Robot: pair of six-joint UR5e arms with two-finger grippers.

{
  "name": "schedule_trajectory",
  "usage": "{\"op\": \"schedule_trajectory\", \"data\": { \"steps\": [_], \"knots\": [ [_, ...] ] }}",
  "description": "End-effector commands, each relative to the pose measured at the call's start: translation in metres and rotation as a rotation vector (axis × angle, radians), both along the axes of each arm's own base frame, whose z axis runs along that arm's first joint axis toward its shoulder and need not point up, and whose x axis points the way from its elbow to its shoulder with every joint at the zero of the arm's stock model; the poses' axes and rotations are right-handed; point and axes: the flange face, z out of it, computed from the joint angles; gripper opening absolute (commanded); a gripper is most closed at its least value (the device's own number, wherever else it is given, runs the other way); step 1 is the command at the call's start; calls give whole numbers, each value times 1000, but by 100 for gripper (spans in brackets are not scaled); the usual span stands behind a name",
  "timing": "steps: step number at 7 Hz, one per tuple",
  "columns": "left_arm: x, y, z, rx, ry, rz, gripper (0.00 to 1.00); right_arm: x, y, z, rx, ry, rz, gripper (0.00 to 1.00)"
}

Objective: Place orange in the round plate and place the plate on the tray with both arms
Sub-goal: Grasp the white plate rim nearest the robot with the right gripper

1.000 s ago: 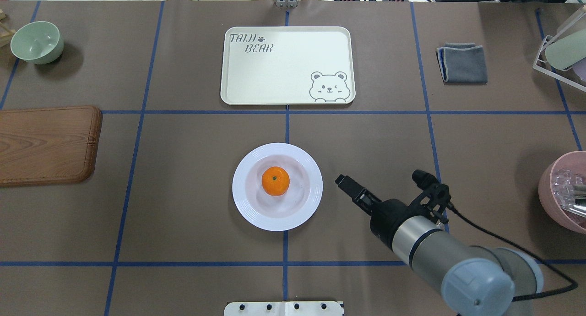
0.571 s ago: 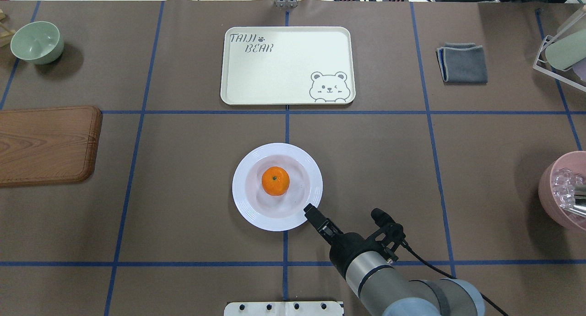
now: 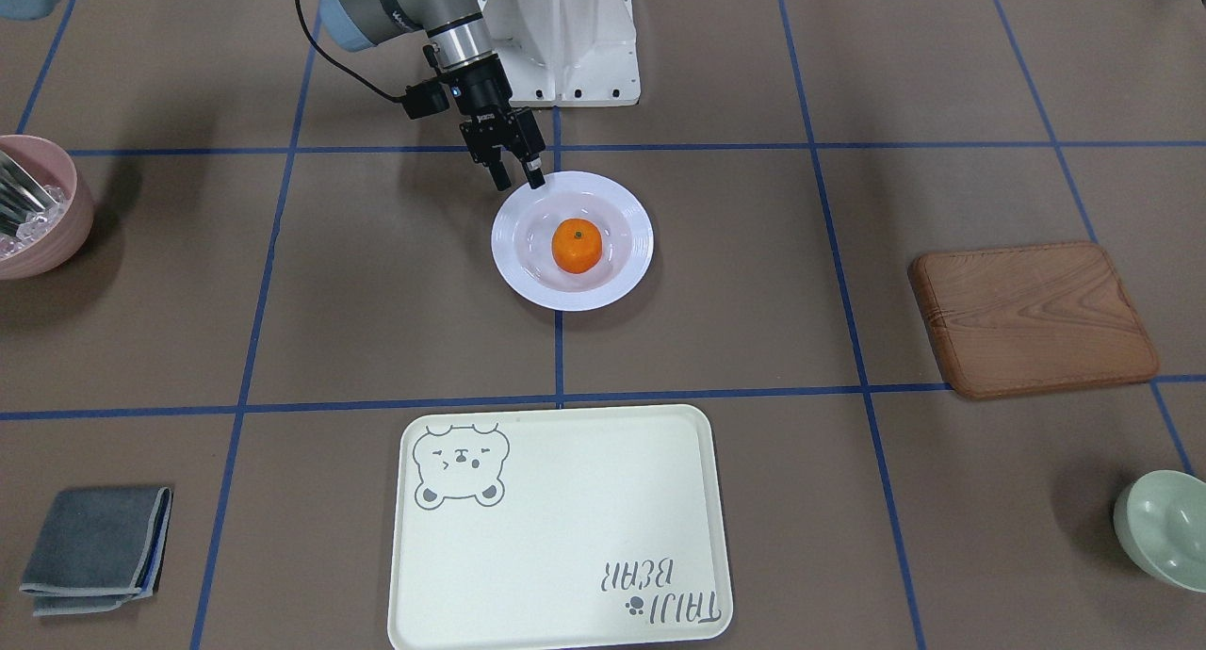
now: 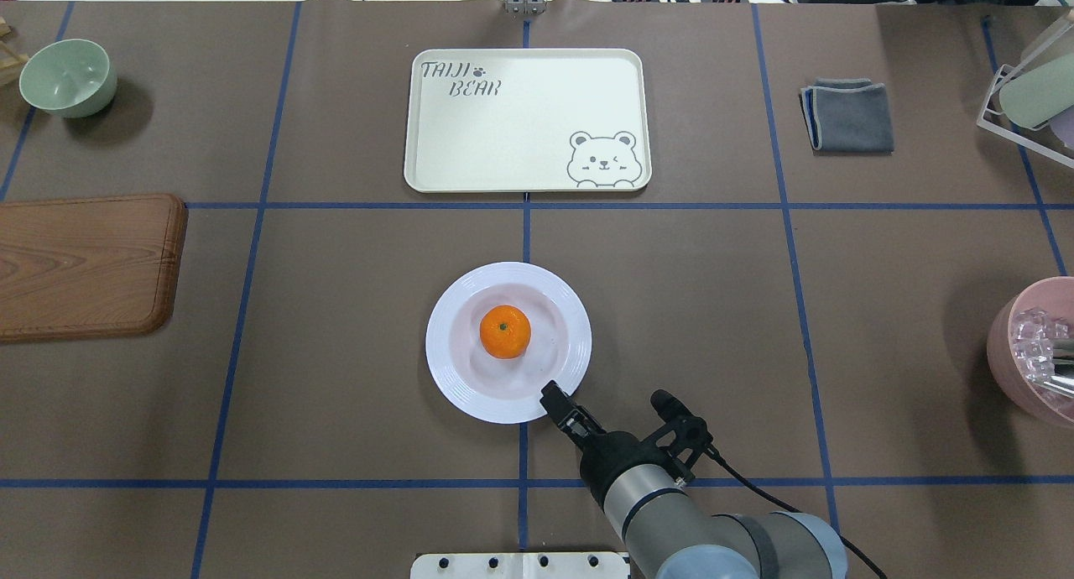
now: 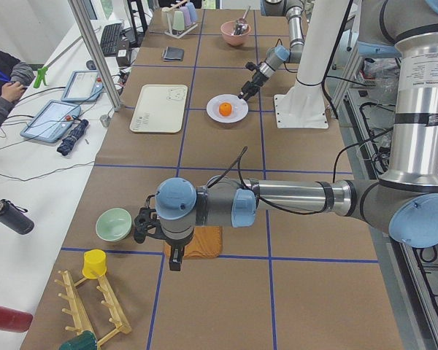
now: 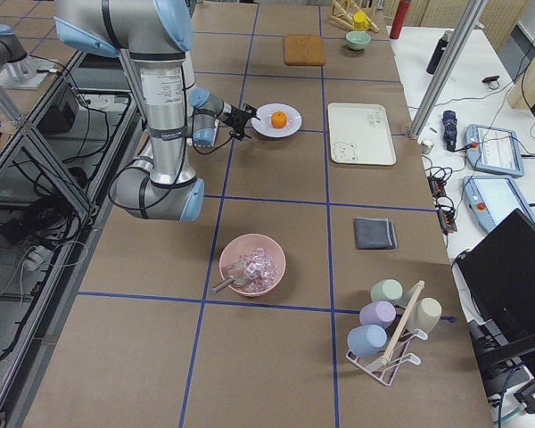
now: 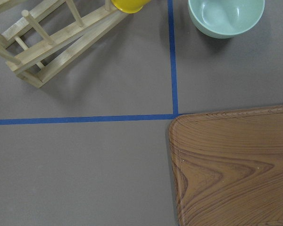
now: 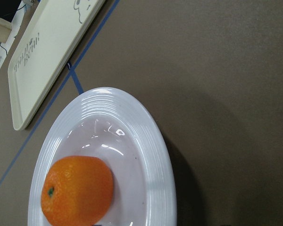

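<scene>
Jaws parted, my right tool (image 3: 518, 179) has edged further over the rim of the glossy white round plate (image 4: 445, 378); my left tool's opening I cannot tell.

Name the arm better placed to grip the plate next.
Right. The right gripper is open at the rim of the round plate, with the orange already inside. The left gripper hangs far off, by the wooden board.

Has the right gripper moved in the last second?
Yes. The right gripper went left and toward the robot, from right of the round plate to its near rim.
</scene>
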Motion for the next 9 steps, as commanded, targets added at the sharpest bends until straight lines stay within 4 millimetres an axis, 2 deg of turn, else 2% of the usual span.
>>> {"op": "schedule_trajectory", "data": {
  "steps": [1,2,3,5,7,9],
  "knots": [
    [0,11,-1,2,0,-2,99,-8,-15,-4,-1,16,14,63],
    [0,11,-1,4,0,-2,98,-8,-17,-6,-4,10,20,44],
    [0,11,-1,4,0,-2,98,-7,-18,-7,-7,4,23,0],
    [0,12,0,-7,0,-5,99,1,-27,-15,-7,-27,39,0],
    [0,26,6,-46,-1,-28,99,20,-41,-34,-1,-95,68,0],
    [4,43,-8,-154,13,-151,98,44,-58,-56,4,-154,104,0]
  ]
}}
